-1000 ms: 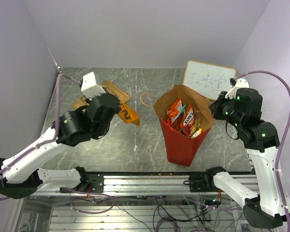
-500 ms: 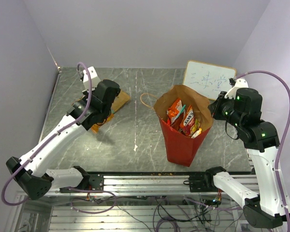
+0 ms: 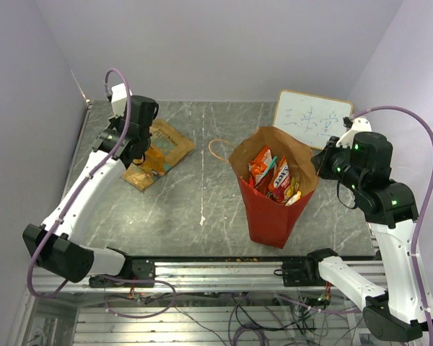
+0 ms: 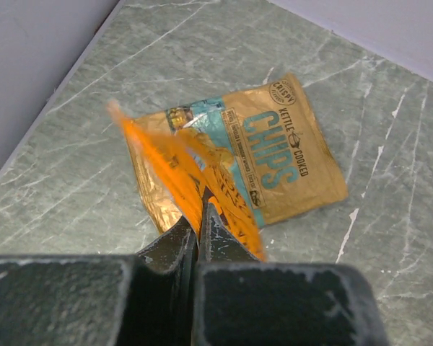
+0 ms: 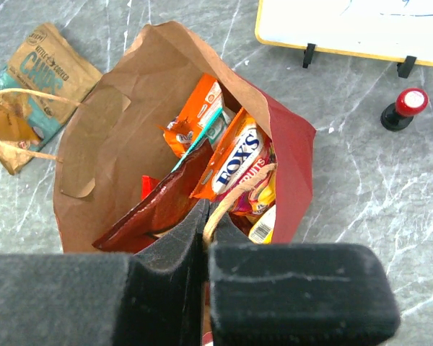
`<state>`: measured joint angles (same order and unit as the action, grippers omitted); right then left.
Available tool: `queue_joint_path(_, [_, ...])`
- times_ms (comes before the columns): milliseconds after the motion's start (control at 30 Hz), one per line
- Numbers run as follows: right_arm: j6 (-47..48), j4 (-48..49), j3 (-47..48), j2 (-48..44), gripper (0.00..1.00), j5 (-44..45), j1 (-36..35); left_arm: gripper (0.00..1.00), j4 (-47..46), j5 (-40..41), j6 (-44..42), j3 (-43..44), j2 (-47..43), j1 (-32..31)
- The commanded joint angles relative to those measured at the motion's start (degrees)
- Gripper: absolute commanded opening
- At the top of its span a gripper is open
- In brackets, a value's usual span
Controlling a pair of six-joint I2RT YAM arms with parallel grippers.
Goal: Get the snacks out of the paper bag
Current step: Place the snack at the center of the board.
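Observation:
The red paper bag stands upright right of centre, its brown inside open. Several snacks stick up in it: a dark red bag, an orange packet and a Fox's fruits packet. My right gripper is shut on the bag's cord handle at its right rim. My left gripper is at the far left, shut on a thin orange packet held just above a tan kettle chips pack that lies flat on the table.
A white writing board stands at the back right, with a small red stamp in front of it. The bag's other cord handle hangs toward the tan pack. The left wall is close to my left arm.
My left arm has swung back and to the left with the orange packet. The tan pack still lies partly hidden on the table. The right arm and the bag have not moved.

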<state>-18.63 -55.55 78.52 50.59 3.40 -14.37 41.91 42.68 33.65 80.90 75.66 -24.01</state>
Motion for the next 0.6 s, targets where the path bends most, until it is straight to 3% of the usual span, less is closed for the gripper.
queue_joint_path(0, [-0.53,0.27,-0.38,-0.66,0.0,0.21,-0.19,0.07,0.0,-4.93,-3.25,3.65,0.94,4.02])
queue_joint_path(333, [-0.7,-0.43,0.23,-0.58,0.0,1.27,-0.14,0.07,4.75,-7.38,-8.14,9.84,8.01,11.3])
queue_joint_path(567, [-0.87,-0.39,0.4,-0.13,0.0,1.62,-0.13,0.07,9.61,-6.41,-5.0,15.06,13.31,12.23])
